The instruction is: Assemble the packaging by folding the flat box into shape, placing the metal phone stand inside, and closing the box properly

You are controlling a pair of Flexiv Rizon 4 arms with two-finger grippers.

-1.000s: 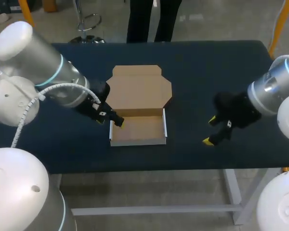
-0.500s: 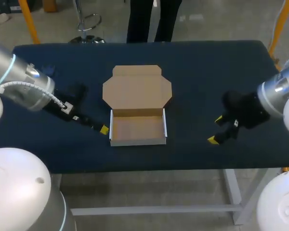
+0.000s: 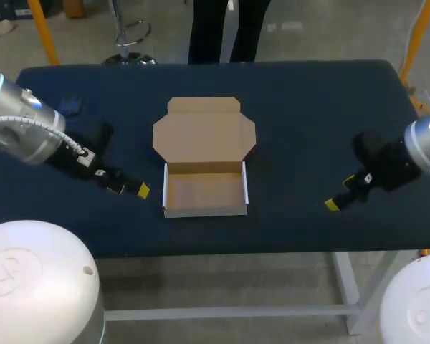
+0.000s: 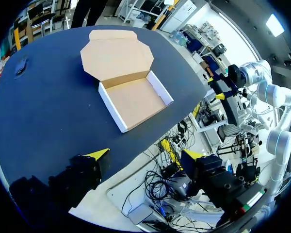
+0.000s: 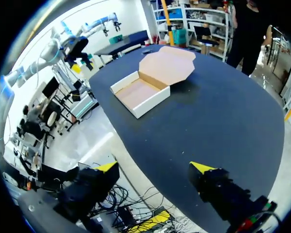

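A second ago the left gripper (image 3: 129, 190) has its fingertips over the left side of the box's tray. Half a second ago it is already just outside that side. Now it has drawn back further toward the left edge of the table (image 3: 308, 107) and is apart from the cardboard. The right gripper (image 3: 341, 192) has also retreated over the same span, sliding step by step from right of the middle toward the right edge. The box itself has not shifted.

The box sits near the middle of the table, a little toward the front edge. Its tray (image 3: 205, 192) is folded up, with white outer walls and a brown floor. Its lid (image 3: 204, 132) lies open and flat behind the tray, toward the far edge. The tray holds nothing.

Both grippers have their jaws spread wide and hold nothing. In the left wrist view the left gripper (image 4: 145, 155) hangs over the table's front edge with the box (image 4: 131, 92) well ahead of it. In the right wrist view the right gripper (image 5: 154, 167) hangs over the table's edge too, with the box (image 5: 155, 80) far ahead.

A small dark object (image 3: 70, 107) lies near the far left corner; what it is cannot be told.

The small white labels (image 3: 94, 173) on the left gripper's body are too small to read, and the cardboard shows no legible print.
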